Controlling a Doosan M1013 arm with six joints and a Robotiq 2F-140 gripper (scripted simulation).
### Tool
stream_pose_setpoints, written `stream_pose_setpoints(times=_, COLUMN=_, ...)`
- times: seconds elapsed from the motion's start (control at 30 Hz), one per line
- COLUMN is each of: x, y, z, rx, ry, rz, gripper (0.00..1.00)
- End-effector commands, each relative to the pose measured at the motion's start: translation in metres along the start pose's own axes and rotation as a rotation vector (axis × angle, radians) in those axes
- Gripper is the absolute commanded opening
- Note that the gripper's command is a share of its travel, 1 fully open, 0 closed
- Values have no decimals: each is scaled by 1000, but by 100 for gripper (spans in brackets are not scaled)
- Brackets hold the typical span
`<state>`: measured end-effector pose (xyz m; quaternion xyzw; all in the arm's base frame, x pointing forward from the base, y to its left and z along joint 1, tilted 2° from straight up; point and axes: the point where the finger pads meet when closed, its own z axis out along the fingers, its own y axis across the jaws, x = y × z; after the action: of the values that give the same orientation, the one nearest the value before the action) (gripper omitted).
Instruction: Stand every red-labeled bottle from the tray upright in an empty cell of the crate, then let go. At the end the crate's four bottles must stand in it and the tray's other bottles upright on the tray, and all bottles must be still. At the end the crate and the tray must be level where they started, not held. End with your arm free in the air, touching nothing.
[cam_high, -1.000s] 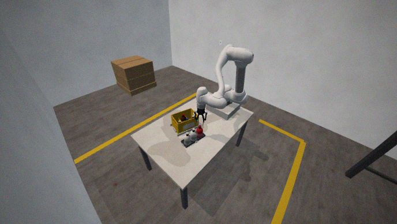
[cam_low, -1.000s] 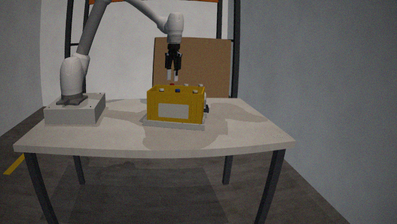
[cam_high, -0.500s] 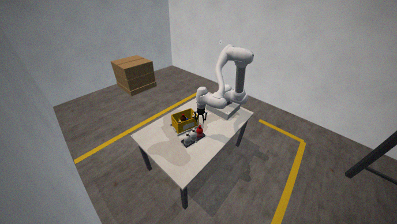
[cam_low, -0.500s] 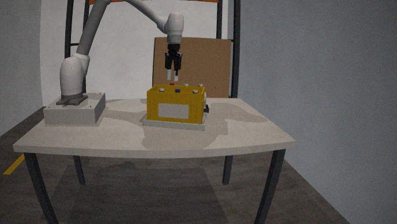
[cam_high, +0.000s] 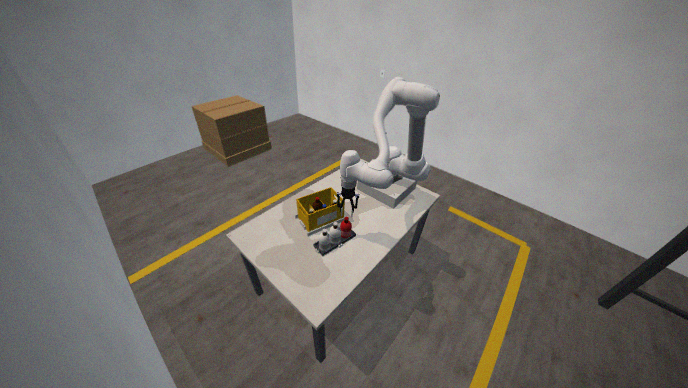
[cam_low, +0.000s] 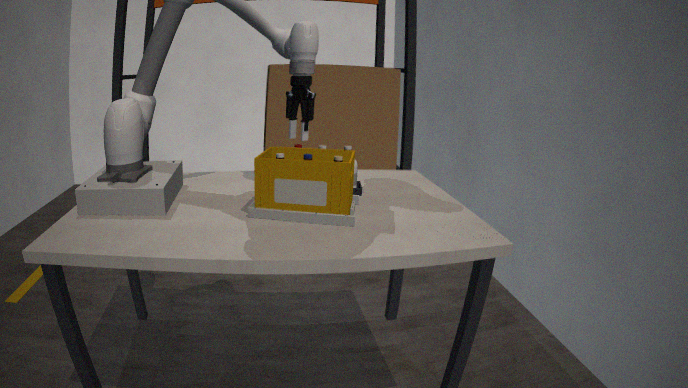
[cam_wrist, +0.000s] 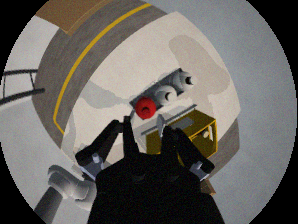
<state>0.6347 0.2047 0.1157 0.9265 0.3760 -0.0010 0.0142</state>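
Note:
My gripper (cam_high: 347, 212) (cam_low: 299, 138) (cam_wrist: 146, 117) is partly open and empty, above the table between crate and tray. A red bottle (cam_high: 346, 228) (cam_wrist: 145, 108) stands upright at one end of the dark tray (cam_high: 322, 252). Beside it stand a white bottle (cam_high: 335, 234) (cam_wrist: 166, 95) and another white bottle (cam_high: 324, 242) (cam_wrist: 185, 80). The yellow crate (cam_high: 306, 220) (cam_low: 265, 185) holds a dark bottle (cam_high: 317, 204) with a red cap. Also in it show a white cap (cam_low: 280, 156), a blue cap (cam_low: 308, 157) and a beige cap (cam_low: 338, 158). Most of its inside is hidden.
The crate sits on a low pale base (cam_low: 302, 216) beside the tray, and its walls rise near the gripper. The arm's grey pedestal (cam_high: 395, 196) (cam_low: 125, 201) stands on the table (cam_high: 280, 265) (cam_low: 200, 245). A large carton (cam_high: 235, 131) is on the floor.

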Motion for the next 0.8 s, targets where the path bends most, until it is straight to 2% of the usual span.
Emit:
stream_pose_setpoints(times=0.0, x=0, y=0, z=0, rx=0, ry=0, rz=0, gripper=38)
stream_pose_setpoints(times=0.77, x=0, y=0, z=15, rx=0, ry=0, rz=0, gripper=38)
